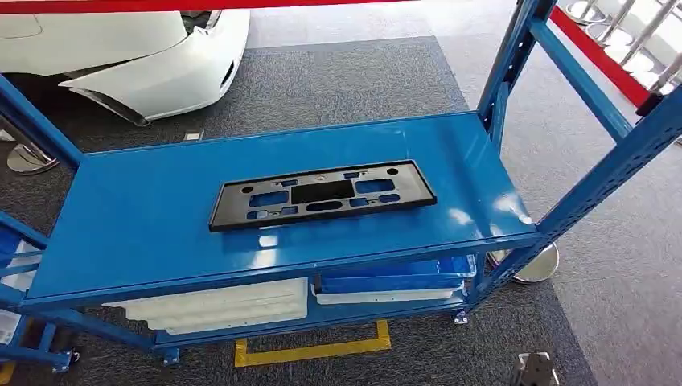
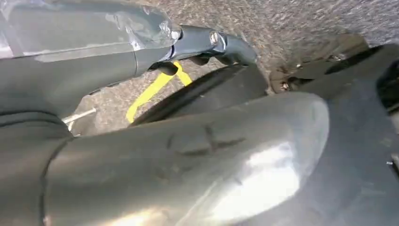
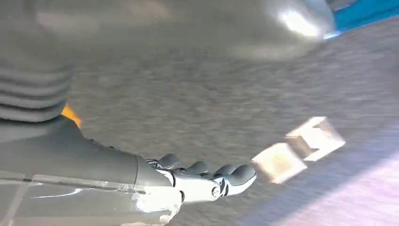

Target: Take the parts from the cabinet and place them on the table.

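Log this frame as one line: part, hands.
part: black plate flat on blue shelf | left hand: holds nothing | right hand: holds nothing, over carpet

Car: I see a white car body (image 1: 153, 56) on the grey carpet (image 1: 338, 80) beyond the rack.
Barrier: a red strip (image 1: 599, 56) runs along the right, with chrome posts (image 1: 635, 32) behind it.
Floor mark: yellow tape (image 1: 314, 350) lies under the rack's front edge.
Near floor: two pale blocks (image 3: 301, 148), blurred.

Left hand (image 2: 141, 70) with its fingers (image 2: 226, 44) over grey carpet (image 2: 291, 23), beside a yellow floor line (image 2: 150, 94).
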